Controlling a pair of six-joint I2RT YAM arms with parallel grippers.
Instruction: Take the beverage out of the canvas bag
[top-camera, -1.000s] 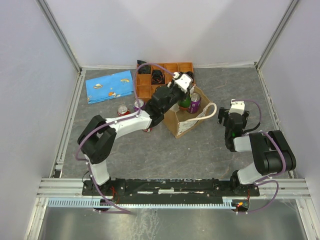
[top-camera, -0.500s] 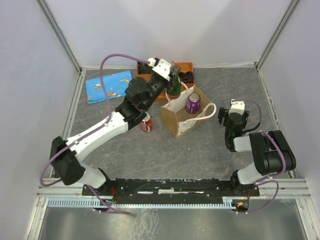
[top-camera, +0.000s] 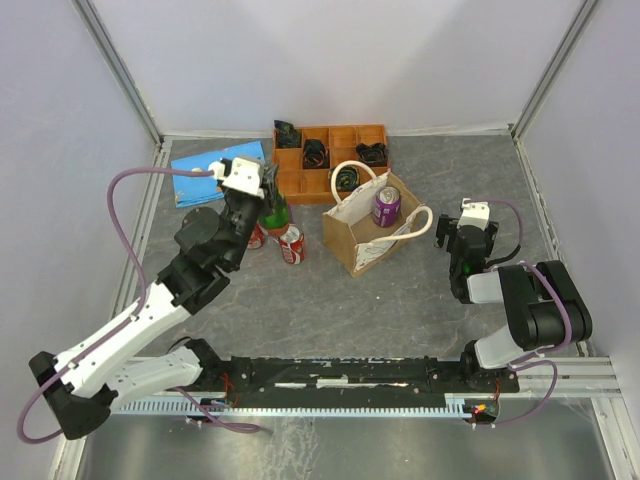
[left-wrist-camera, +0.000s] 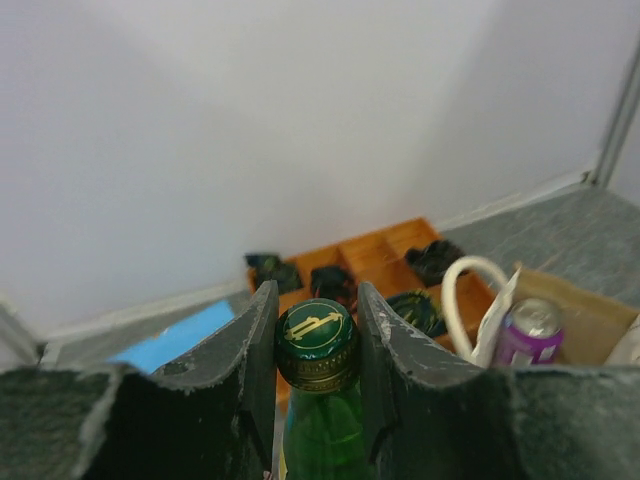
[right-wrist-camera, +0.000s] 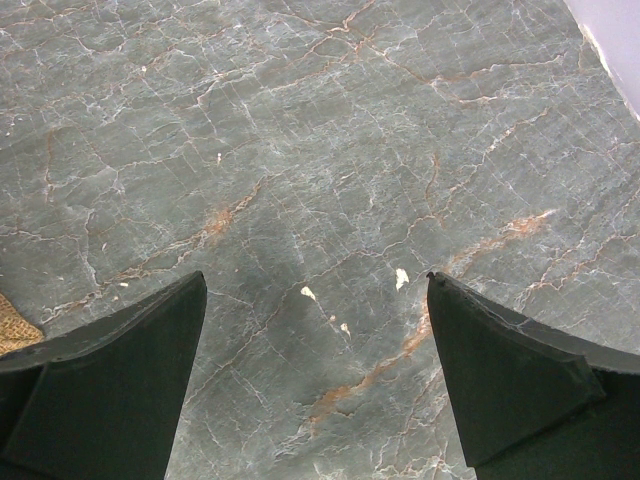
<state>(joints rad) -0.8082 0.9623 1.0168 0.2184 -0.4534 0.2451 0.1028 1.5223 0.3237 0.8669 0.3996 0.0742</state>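
My left gripper (top-camera: 268, 192) is shut on the neck of a green glass bottle (top-camera: 276, 212), outside and to the left of the tan canvas bag (top-camera: 362, 240), next to two red cans (top-camera: 292, 245). In the left wrist view the bottle's green cap (left-wrist-camera: 316, 342) sits clamped between my fingers (left-wrist-camera: 386, 350). The bag stands open with a purple can (top-camera: 387, 207) inside it; bag (left-wrist-camera: 575, 310) and purple can (left-wrist-camera: 528, 332) also show to the right in that view. My right gripper (top-camera: 466, 238) is open and empty, right of the bag, over bare stone (right-wrist-camera: 315, 290).
An orange compartment tray (top-camera: 330, 150) with dark items stands behind the bag. A blue patterned pouch (top-camera: 205, 172) lies at the back left. The bag's cream rope handles (top-camera: 424, 222) stick out toward my right gripper. Metal rails edge the table.
My left arm has lifted the green bottle out of the bag and carried it left, up above and beside the red cans. The right arm has not moved.
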